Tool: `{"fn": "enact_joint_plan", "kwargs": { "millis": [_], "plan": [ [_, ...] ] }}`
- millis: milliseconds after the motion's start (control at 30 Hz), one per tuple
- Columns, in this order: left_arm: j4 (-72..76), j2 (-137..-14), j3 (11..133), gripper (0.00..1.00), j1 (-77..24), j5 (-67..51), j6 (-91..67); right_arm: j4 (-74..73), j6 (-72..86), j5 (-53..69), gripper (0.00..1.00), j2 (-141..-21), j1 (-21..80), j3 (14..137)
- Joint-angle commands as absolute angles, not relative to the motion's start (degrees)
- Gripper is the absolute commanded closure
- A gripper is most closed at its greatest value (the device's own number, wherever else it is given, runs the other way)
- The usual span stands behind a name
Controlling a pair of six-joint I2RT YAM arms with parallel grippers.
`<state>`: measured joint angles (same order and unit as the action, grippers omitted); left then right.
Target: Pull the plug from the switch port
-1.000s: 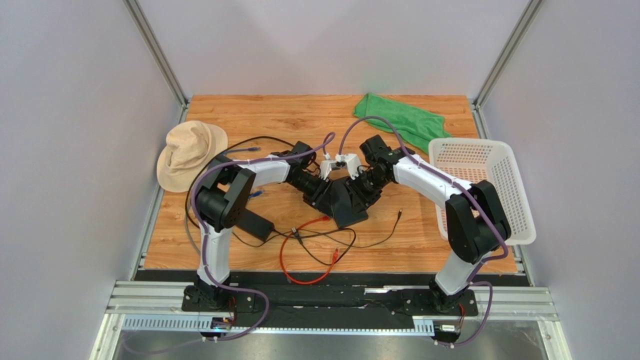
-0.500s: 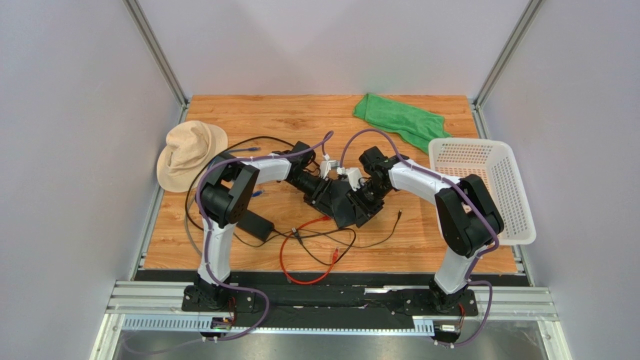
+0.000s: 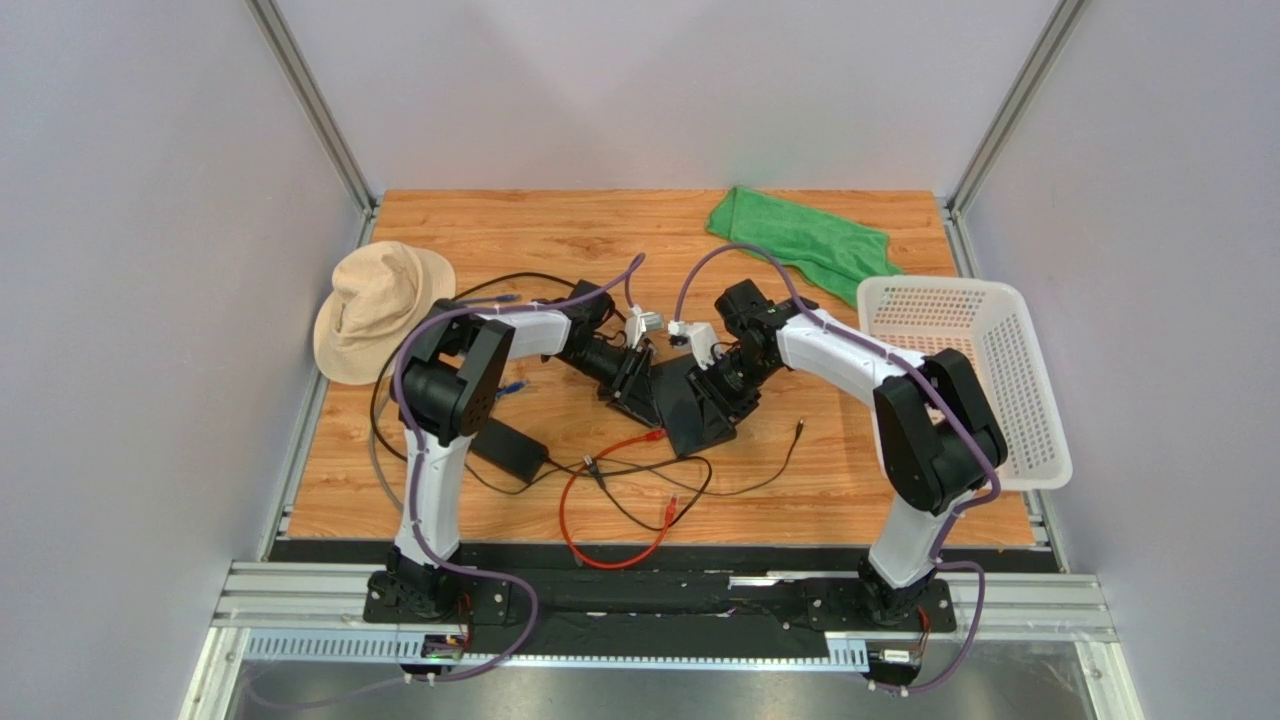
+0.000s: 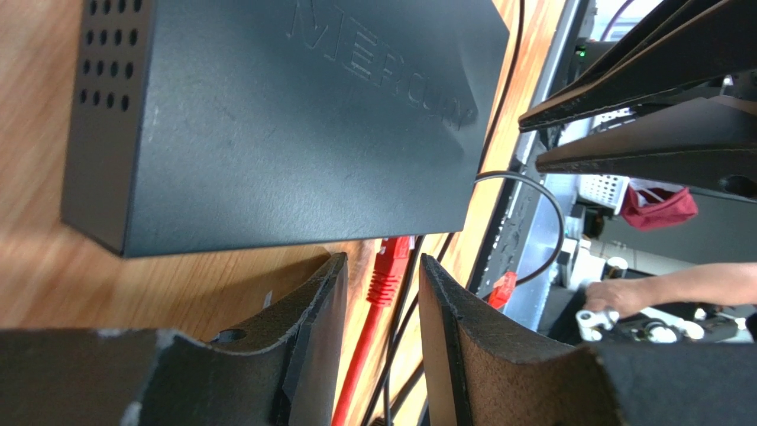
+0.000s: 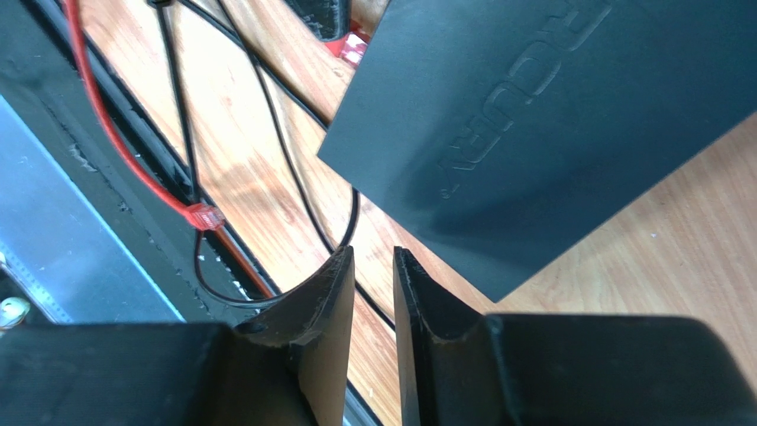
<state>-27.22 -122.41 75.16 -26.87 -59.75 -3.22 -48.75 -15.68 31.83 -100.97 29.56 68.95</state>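
The black flat switch box (image 3: pixel 696 425) lies mid-table; it also shows in the left wrist view (image 4: pixel 293 115) and the right wrist view (image 5: pixel 551 115). A red plug (image 4: pixel 388 266) on a red cable (image 3: pixel 601 503) meets the box's near edge; the port itself is hidden. My left gripper (image 4: pixel 382 275) is open and empty, just off that edge, with the plug in line with the gap between its fingers. My right gripper (image 5: pixel 373 262) is narrowly open and empty, beside the box's right corner above the wood. In the top view both grippers (image 3: pixel 646 398) (image 3: pixel 721 398) flank the box.
Black cables (image 3: pixel 721 483) and the red cable's loose end (image 5: pixel 204 216) lie in front of the box. A small black adapter brick (image 3: pixel 508 447) sits at the left. A tan hat (image 3: pixel 383 308), a green cloth (image 3: pixel 796 240) and a white basket (image 3: pixel 962 375) ring the table.
Both wrists have shifted a little over the box. The box and the red cable have barely moved.
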Motion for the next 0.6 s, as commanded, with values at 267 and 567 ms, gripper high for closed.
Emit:
{"fn": "enact_joint_plan", "kwargs": {
  "millis": [267,567],
  "plan": [
    [-26.8,-125.5,77.8,0.57,-27.1,-61.4,-3.3,-45.1,-16.2,21.5,0.77,-106.3,30.7,71.9],
    [-27.2,-126.9,77.9,0.58,-27.2,-63.1,-3.3,-44.7,-16.0,20.2,0.79,-108.4,31.3,72.2]
  ]
}}
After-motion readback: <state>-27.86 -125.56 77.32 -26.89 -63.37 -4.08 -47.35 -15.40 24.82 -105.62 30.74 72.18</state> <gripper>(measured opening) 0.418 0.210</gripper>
